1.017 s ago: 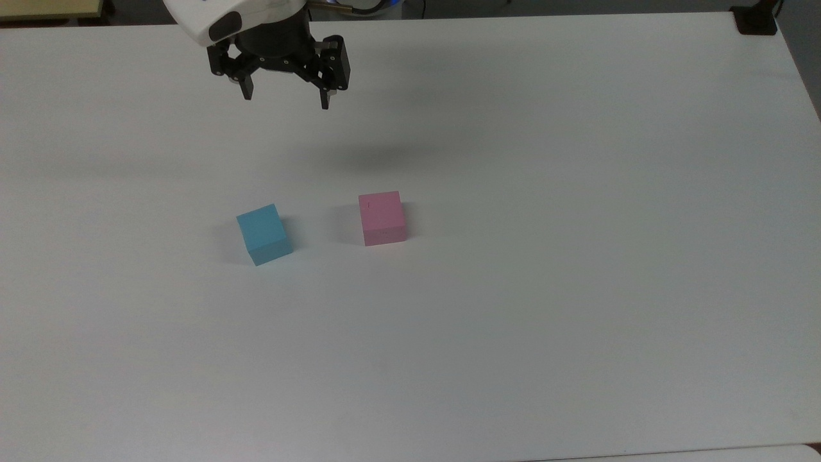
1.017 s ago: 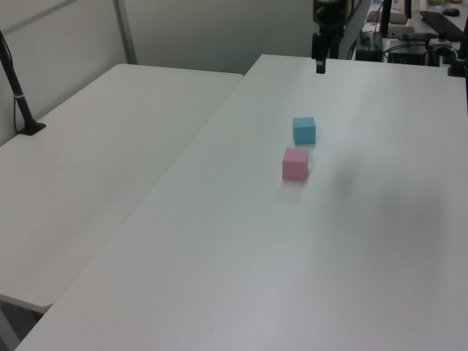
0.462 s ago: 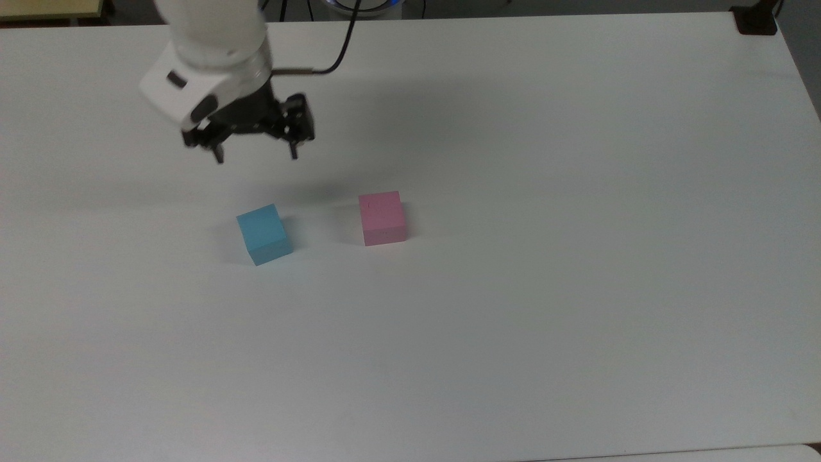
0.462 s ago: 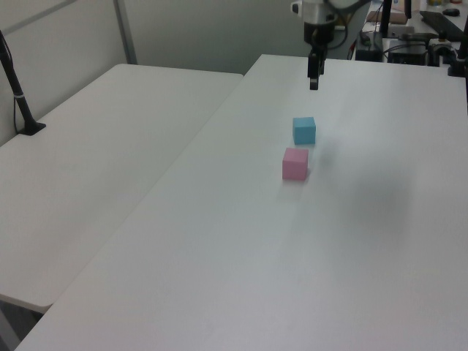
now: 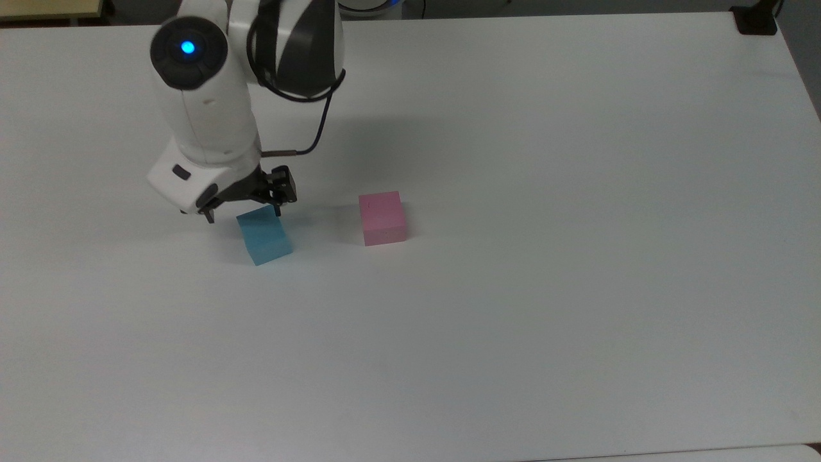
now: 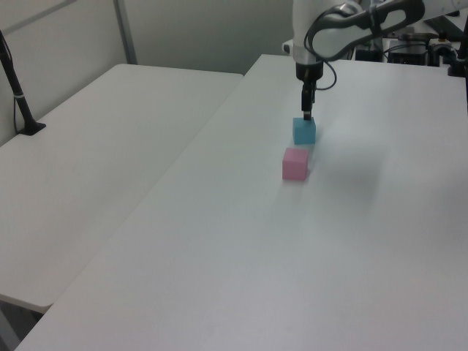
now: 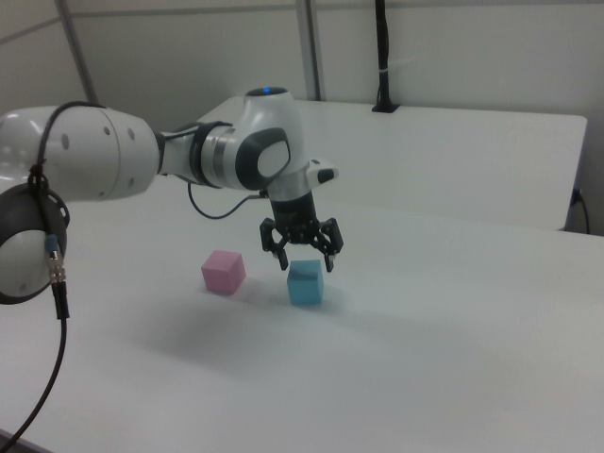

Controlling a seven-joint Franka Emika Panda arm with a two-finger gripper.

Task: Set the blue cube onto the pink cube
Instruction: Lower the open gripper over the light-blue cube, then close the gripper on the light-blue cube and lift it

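Fingers of my gripper (image 7: 303, 260) are spread wide and hold nothing, just above the blue cube (image 7: 305, 282) in the middle of the right view. The cube sits on the table (image 5: 513, 321), straight below the gap, turned a bit. The pink cube (image 7: 224, 272) is near, on the right view's left.

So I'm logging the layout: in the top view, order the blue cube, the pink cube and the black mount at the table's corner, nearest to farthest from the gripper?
1. Blue cube, just below the gripper.
2. Pink cube, to the top view's right.
3. Black mount, at the far top-right corner.

Matt blue cube (image 5: 264, 235) and pink cube (image 5: 382, 218); smooth, perhaps laminate table (image 5: 577, 256).
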